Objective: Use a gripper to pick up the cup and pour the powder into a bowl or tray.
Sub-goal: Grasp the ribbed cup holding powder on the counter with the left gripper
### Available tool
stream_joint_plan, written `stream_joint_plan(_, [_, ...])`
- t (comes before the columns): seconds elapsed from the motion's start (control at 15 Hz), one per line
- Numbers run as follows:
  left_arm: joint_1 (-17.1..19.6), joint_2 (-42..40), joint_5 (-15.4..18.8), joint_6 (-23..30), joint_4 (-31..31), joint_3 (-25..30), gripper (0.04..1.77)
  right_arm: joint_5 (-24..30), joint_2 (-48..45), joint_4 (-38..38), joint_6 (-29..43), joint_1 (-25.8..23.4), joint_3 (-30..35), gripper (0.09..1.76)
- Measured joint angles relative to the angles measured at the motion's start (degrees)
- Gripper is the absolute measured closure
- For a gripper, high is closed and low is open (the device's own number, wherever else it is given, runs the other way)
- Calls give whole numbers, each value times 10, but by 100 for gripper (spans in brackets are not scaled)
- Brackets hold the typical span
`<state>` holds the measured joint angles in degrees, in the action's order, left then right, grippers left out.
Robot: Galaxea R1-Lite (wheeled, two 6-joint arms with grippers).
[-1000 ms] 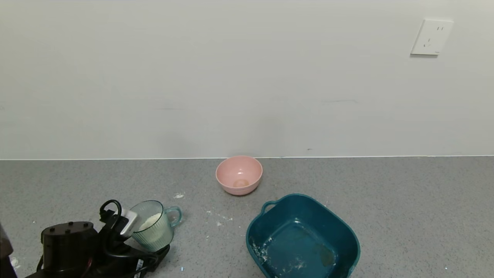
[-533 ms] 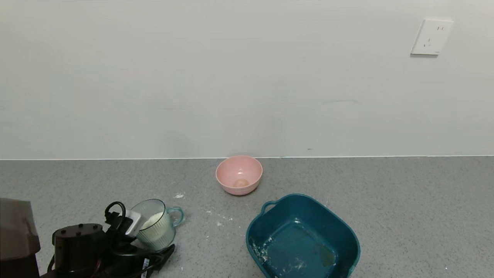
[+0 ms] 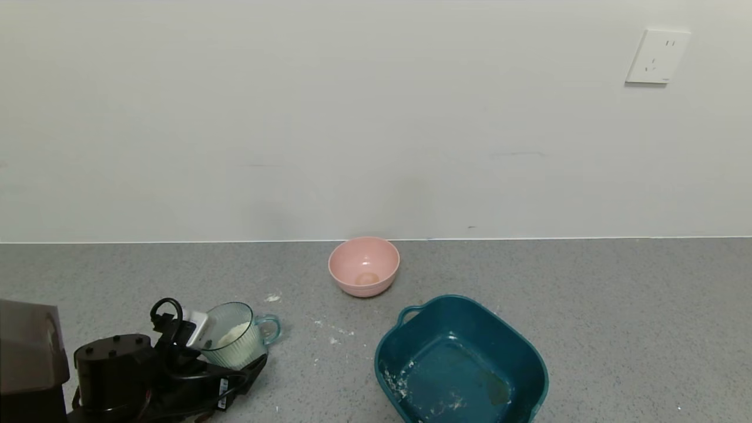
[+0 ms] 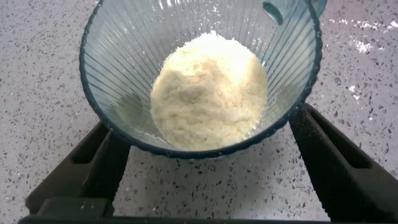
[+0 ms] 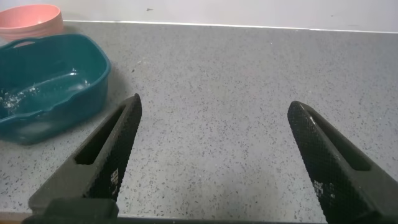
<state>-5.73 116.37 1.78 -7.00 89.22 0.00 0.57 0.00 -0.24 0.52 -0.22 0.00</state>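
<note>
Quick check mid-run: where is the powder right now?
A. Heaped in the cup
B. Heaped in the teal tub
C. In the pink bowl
A: the powder sits heaped inside the cup, which the left gripper straddles; the tub holds only traces.

The left gripper (image 4: 202, 140) has its two black fingers (image 4: 102, 168) spread to either side of the cup (image 4: 199, 74), one against each flank of the ribbed, pale blue-green wall. The cup is seen from above through its open mouth, and a soft heap of pale powder (image 4: 208, 90) fills its bottom. Part of its handle (image 4: 292, 9) shows at the far rim. Beneath lies the grey speckled worktop (image 4: 37, 93), with white specks of spilt powder (image 4: 360, 43) beyond the handle
</note>
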Motion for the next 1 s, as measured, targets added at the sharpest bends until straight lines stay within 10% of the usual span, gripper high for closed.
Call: stream_joint_plan(1.0, [4, -1, -9, 28, 2, -4, 9, 0, 0, 0, 0, 0, 0, 14])
